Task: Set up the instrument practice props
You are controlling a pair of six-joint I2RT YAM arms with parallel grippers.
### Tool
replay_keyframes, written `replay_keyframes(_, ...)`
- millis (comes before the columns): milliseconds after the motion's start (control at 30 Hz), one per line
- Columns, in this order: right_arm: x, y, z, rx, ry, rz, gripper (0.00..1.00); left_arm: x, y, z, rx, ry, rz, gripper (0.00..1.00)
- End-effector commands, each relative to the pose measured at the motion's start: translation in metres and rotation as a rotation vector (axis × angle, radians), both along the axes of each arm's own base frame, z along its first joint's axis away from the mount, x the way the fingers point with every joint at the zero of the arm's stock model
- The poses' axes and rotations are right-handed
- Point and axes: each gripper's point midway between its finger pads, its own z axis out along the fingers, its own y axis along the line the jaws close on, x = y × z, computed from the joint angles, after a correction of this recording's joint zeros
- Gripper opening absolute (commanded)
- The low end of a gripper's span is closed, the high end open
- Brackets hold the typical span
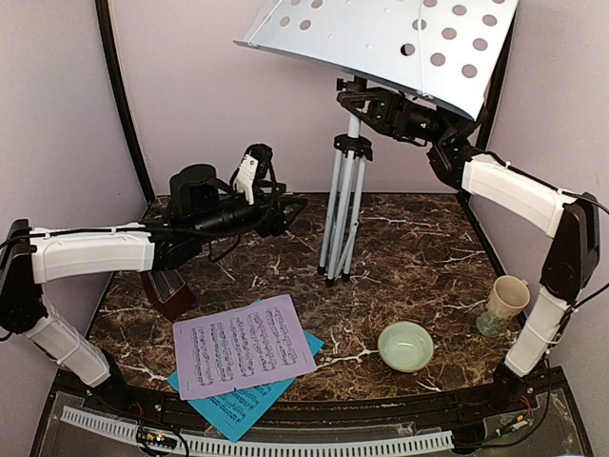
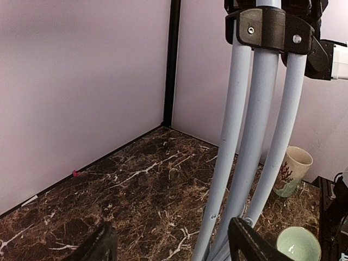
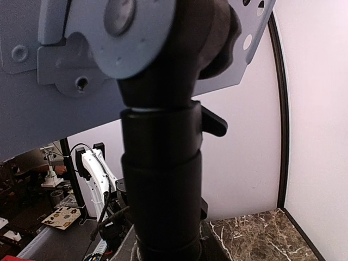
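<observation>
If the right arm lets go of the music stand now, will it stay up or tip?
Likely tippy: the music stand has its legs bunched close, a narrow footing. Probably top-heavy, the wide white desk overhanging. The right gripper clamped below the desk seems to steady it.

Bright, even light, faint shadows; stand pole (image 3: pixel 163 190) close to right wrist lens dark, blurred; overhead view sharp

White-shelled arms (image 1: pixel 90 252), black joints (image 1: pixel 571 249), black fingers (image 2: pixel 251 246), looping black cables (image 1: pixel 225 251).
</observation>
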Motion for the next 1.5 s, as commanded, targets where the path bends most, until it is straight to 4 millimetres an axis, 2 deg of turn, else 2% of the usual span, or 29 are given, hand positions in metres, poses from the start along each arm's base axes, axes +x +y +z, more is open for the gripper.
replay_keyframes(0,-0.061,-0.032,0.082,0.213,-0.252,-0.027,0.0,-0.007,-0.016,0.001,-0.081,0.025,-0.04,0.71)
replay_keyframes(200,-0.058,-0.026,0.074,0.216,-0.244,-0.043,0.0,-0.01,-0.038,-0.005,-0.072,0.026,-0.04,0.65)
replay_keyframes(333,-0.061,-0.024,0.073,0.224,-0.245,-0.035,0.0,-0.005,-0.049,-0.014,-0.063,0.044,-0.026,0.6)
replay_keyframes(433,-0.064,-0.023,0.074,0.226,-0.246,-0.029,0.0,0.008,-0.051,-0.016,-0.053,0.054,0.027,0.54)
replay_keyframes(733,-0.067,-0.024,0.077,0.251,-0.247,-0.011,0.0,0.028,-0.06,-0.017,-0.024,0.047,0.086,0.45)
replay_keyframes(933,-0.067,-0.023,0.079,0.261,-0.247,-0.016,0.0,0.034,-0.067,-0.014,-0.032,0.052,0.09,0.44)
replay_keyframes(1167,-0.064,-0.02,0.076,0.238,-0.224,-0.023,0.0,0.038,-0.073,-0.015,0.045,-0.032,0.074,0.24)
replay_keyframes(1333,-0.057,-0.016,0.068,0.201,-0.212,-0.046,0.0,0.037,-0.076,-0.028,0.134,-0.093,0.05,0.12)
replay_keyframes(1467,-0.059,-0.016,0.075,0.193,-0.22,-0.041,0.0,0.036,-0.076,-0.038,0.185,-0.148,0.029,0.0)
